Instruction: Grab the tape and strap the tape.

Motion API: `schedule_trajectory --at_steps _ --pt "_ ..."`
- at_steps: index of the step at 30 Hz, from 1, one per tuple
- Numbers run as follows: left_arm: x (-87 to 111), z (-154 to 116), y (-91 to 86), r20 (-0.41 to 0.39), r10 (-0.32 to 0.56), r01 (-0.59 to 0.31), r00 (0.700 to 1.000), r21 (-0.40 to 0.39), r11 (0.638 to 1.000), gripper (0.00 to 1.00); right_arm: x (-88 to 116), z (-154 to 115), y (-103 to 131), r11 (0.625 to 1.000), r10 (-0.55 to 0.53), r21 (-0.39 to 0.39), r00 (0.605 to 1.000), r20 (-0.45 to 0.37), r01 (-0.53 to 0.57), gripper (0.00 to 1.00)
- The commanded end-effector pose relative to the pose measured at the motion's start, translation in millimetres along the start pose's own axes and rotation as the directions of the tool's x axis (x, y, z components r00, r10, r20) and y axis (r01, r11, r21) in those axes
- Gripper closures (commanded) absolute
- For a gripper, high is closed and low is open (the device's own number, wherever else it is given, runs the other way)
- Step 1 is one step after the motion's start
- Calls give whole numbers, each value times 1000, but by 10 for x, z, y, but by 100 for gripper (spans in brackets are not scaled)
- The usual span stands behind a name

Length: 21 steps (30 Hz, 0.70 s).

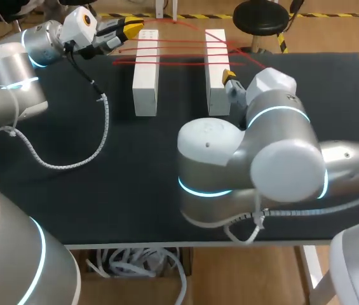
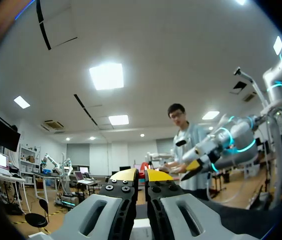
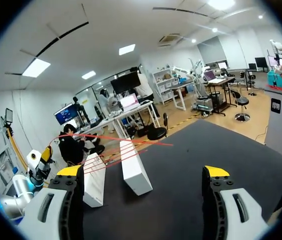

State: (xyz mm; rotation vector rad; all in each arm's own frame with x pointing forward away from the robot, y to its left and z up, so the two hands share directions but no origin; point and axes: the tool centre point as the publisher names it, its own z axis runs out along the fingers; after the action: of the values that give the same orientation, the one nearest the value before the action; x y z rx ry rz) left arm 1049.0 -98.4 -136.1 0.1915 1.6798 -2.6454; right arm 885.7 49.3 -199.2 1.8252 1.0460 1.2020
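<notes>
Two white blocks, the left block [image 1: 146,73] and the right block [image 1: 217,70], stand side by side on the black table [image 1: 103,197]. Several strands of thin red tape [image 1: 180,44] run across their far ends. My left gripper [image 1: 135,27] hovers just beyond the left block's far end, shut on the red tape, of which a bit shows between its yellow tips [image 2: 141,173]. My right gripper [image 1: 230,81] sits close beside the right block and stands wide open [image 3: 142,171], holding nothing. In the right wrist view both blocks [image 3: 136,172] and the tape [image 3: 116,149] lie ahead of its fingers.
The left arm's spiral cable [image 1: 103,130] hangs down over the table left of the blocks. My right arm's bulky joints [image 1: 243,165] cover the table's middle and right. My left gripper [image 3: 45,154] shows past the blocks in the right wrist view.
</notes>
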Motion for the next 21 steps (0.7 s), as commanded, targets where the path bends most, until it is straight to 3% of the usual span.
schedule_trajectory --at_steps 1,5,7,11,21 --pt "-1 2 3 0 0 0 1000 0 1000 100 -24 4 47 999 1 38 1000 -5 -1 0" --pt "-1 2 3 0 0 0 1000 0 1000 100 -24 4 47 999 1 38 1000 -5 -1 0" --pt "-1 2 3 0 0 0 1000 0 1000 100 -8 21 -18 990 46 132 999 9 -47 0" --pt "-1 2 3 0 0 0 1000 0 1000 100 38 35 -71 970 135 202 991 14 -135 0" --pt "-1 2 3 0 0 0 1000 0 1000 100 122 99 -49 945 256 196 965 55 -262 0"
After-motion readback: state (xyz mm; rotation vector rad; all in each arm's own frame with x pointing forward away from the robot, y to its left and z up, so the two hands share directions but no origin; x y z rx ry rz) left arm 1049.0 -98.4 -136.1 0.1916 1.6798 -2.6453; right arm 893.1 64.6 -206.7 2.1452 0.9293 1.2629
